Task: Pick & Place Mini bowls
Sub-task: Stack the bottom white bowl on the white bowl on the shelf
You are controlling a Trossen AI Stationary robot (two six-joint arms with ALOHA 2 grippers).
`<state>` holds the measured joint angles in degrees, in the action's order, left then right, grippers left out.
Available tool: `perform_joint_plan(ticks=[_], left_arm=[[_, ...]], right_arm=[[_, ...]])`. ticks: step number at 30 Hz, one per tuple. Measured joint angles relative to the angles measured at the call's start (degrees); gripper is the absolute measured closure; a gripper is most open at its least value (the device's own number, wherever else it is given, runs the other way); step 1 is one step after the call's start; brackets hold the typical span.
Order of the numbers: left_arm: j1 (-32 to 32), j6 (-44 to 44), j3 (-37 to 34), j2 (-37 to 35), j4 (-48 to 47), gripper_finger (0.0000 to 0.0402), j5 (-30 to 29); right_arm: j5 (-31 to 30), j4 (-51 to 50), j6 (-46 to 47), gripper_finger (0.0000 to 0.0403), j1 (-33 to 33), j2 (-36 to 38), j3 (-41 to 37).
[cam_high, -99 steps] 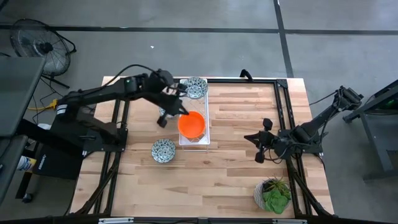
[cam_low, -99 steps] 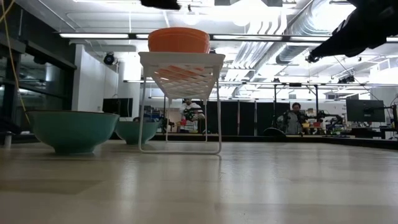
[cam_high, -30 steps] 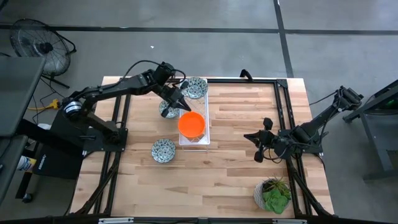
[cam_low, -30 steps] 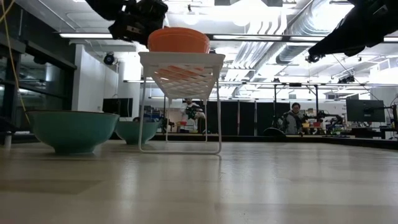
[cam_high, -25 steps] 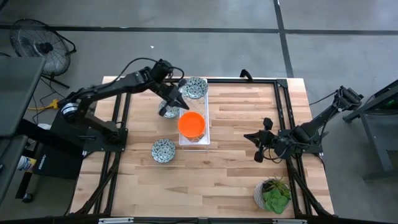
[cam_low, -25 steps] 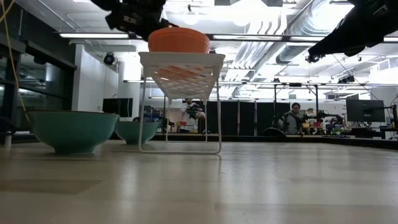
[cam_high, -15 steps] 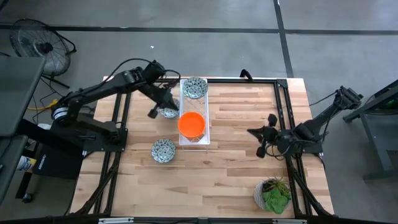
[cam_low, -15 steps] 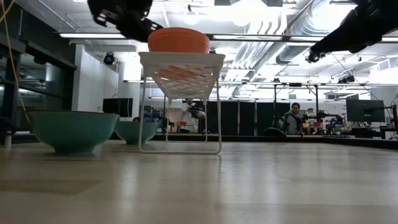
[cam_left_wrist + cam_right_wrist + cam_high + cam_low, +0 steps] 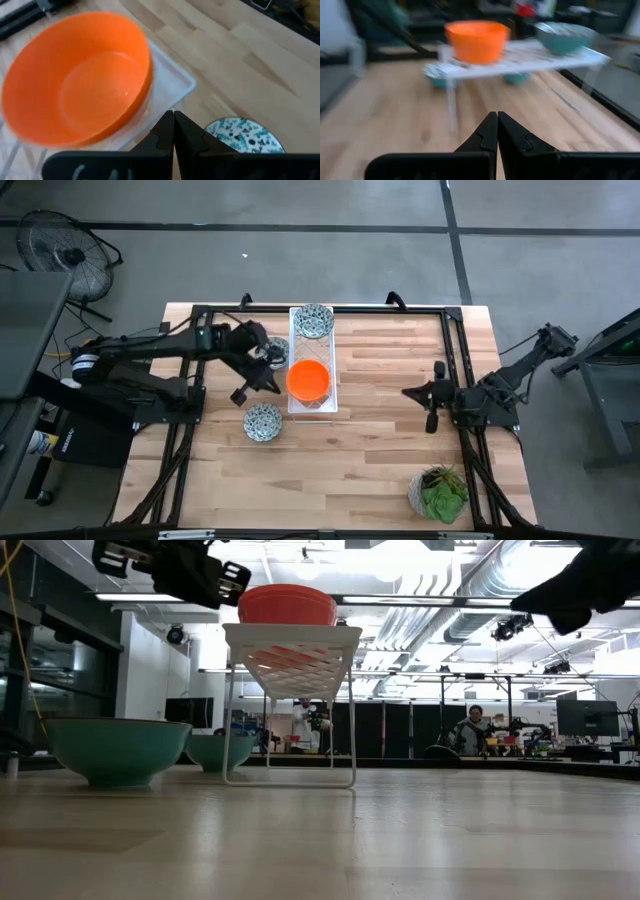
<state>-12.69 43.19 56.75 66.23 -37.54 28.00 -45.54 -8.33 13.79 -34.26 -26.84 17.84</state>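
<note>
An orange-red mini bowl (image 9: 308,380) sits on the near half of the raised white lattice tray (image 9: 322,350), and a patterned mini bowl (image 9: 314,321) sits on the tray's far end. Two more patterned bowls stand on the table left of the tray, one (image 9: 263,421) nearer and one (image 9: 273,352) partly hidden by my left arm. My left gripper (image 9: 266,380) is shut and empty, hovering just left of the orange bowl (image 9: 75,95). My right gripper (image 9: 432,395) is shut and empty, and waits on the table's right side.
A pale pot with a green plant (image 9: 438,492) stands at the near right corner. The tray (image 9: 290,650) stands on thin legs above the table, with the two table bowls (image 9: 118,750) beside it. Bare wood lies between the tray and my right arm.
My left gripper has drawn back from above the tray's far half, moving toward the table's left and near edges, and now hangs beside the orange bowl. My right gripper has shifted slightly toward the table's right edge. The bowls have stayed in place.
</note>
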Motion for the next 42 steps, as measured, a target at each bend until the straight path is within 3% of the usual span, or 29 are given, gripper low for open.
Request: perform_joint_plan(ticks=[6,9,14,23,32,42], left_arm=[[3.23,-3.50,-2.64,-2.36,1.13,0.0401,-2.88],[3.85,-4.82,-3.86,-3.49,2.63,0.0401,-3.40],[3.73,-5.99,-5.34,-4.33,4.49,0.0401,-3.91],[3.72,-6.04,-7.95,-4.30,6.80,0.0401,-5.83],[3.71,-6.64,-9.64,-4.27,9.20,0.0401,-6.00],[3.64,-7.29,-9.65,-7.66,6.15,0.0401,-11.30]], right_arm=[[12.78,19.22,-11.03,0.0403,6.10,8.04,-8.78],[17.70,17.19,-11.22,0.0403,11.04,11.42,-9.43],[31.12,12.88,-11.47,0.0403,17.95,13.77,-9.43],[35.49,6.55,-10.09,0.0403,23.79,13.93,-9.45],[39.50,19.80,-11.08,0.0403,26.67,13.97,-17.14],[42.33,16.63,-12.30,0.0403,28.97,14.72,-17.28]])
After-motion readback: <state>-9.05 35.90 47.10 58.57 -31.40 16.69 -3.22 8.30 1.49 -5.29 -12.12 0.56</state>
